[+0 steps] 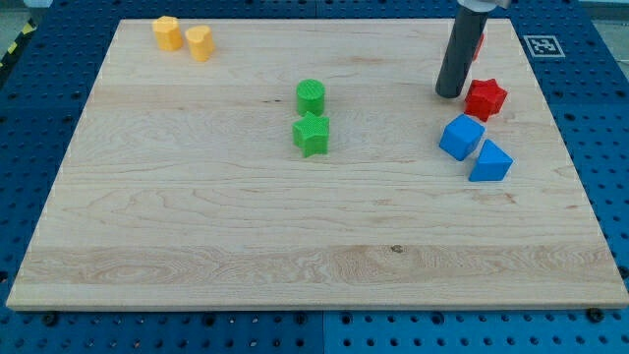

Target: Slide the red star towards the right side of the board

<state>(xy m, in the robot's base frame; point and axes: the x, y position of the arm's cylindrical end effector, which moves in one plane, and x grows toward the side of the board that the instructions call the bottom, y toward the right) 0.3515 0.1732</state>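
Observation:
The red star (486, 98) lies on the wooden board (197, 216) near the view's right side, in the upper part. My tip (450, 94) stands just left of the star, with a small gap or light contact; I cannot tell which. The dark rod rises from it to the view's top. Another red block (479, 44) shows partly behind the rod.
A blue cube (461, 137) and a blue triangular block (490, 161) lie just below the red star. A green cylinder (311, 95) and a green star (312, 134) sit mid-board. Two yellow blocks (167, 32) (200, 42) lie at the top left. The board's right edge (550, 128) is close.

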